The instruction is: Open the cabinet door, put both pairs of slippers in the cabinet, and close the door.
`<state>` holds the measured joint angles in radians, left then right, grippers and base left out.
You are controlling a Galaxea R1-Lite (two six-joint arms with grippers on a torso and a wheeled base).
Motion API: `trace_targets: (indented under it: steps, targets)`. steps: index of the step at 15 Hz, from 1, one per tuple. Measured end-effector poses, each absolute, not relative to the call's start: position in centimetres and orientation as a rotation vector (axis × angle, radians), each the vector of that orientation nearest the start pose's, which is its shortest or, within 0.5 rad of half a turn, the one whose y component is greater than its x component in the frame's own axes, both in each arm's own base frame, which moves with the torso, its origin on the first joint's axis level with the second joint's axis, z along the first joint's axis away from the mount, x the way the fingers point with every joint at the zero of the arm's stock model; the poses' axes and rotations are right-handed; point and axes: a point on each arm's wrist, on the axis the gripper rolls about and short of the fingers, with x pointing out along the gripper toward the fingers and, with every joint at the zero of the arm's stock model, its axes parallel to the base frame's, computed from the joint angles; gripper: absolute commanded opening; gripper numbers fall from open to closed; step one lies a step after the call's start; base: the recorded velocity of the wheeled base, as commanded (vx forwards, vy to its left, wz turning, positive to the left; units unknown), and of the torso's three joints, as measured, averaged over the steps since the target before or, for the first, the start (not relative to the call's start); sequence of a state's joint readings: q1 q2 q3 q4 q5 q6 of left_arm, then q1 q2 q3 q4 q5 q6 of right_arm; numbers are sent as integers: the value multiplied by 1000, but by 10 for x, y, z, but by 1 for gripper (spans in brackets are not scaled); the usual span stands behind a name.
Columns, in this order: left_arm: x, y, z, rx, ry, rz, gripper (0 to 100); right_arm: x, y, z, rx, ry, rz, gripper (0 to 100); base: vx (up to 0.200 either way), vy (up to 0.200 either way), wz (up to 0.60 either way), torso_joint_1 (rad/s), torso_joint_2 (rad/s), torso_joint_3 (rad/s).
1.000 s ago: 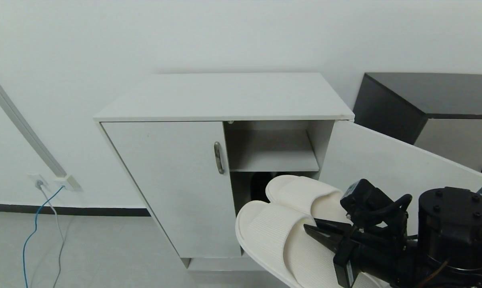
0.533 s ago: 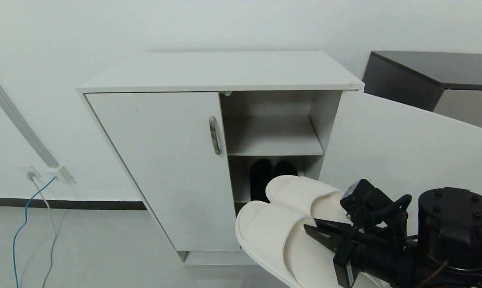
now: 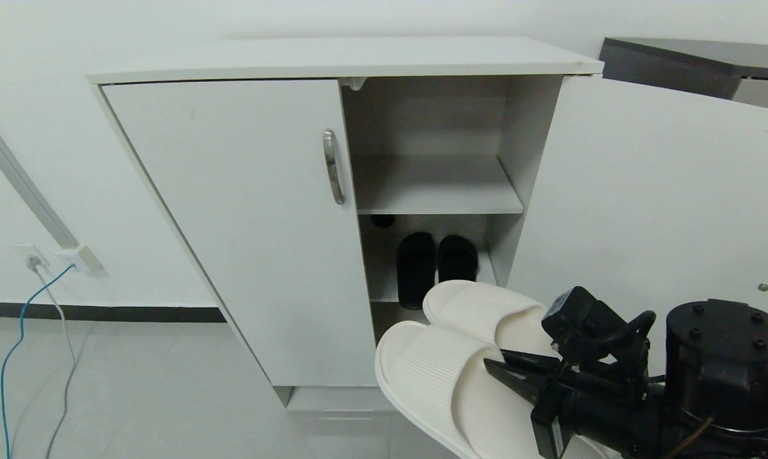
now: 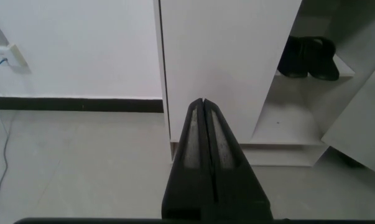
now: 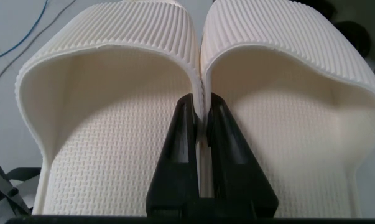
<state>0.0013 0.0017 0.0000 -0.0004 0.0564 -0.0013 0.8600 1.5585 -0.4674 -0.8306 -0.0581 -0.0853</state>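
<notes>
In the lower right of the head view, the right end effector (image 3: 495, 364) is clamped on the pair of white slippers (image 3: 447, 357). Its two fingers pinch the slippers' inner edges together, so they ride side by side with toes pointing at the cabinet (image 3: 231, 223). The right wrist view shows the grip clearly, the fingers closed over the seam where the two slippers meet. The arm and its load sit at the same spot in the frame as a second ago. The left end effector (image 4: 203, 106) has its fingers pressed together on nothing and hangs above the floor (image 4: 81, 162), facing the closed left door.

What has changed is the viewpoint. The whole picture has shifted, so the camera has moved, not the furniture. The cabinet now fills more of the frame and sits higher in it. The open door (image 3: 645, 191) spreads across the right side.

The opening at centre is now visible further down. Under the bare upper shelf (image 3: 434, 185), the black slippers (image 3: 434, 261) already stand on the lower shelf, at its front edge. One pair therefore looks stored. The robot seems to be lining up for the second placement, with free room on the upper shelf and below the black pair.
</notes>
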Motion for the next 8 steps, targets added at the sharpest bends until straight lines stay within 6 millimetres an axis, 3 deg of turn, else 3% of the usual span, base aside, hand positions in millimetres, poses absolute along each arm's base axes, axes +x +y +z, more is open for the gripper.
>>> trace_targets:
  steps: [2,8]
  targets:
    - [-23,1,76,-1,0,57,0,159,183,153,-199,206,809,0,0,0,0,-2,146,151]
    - [-23,1,76,-1,0,58,0,159,183,152,-201,209,811,0,0,0,0,1,9,6]
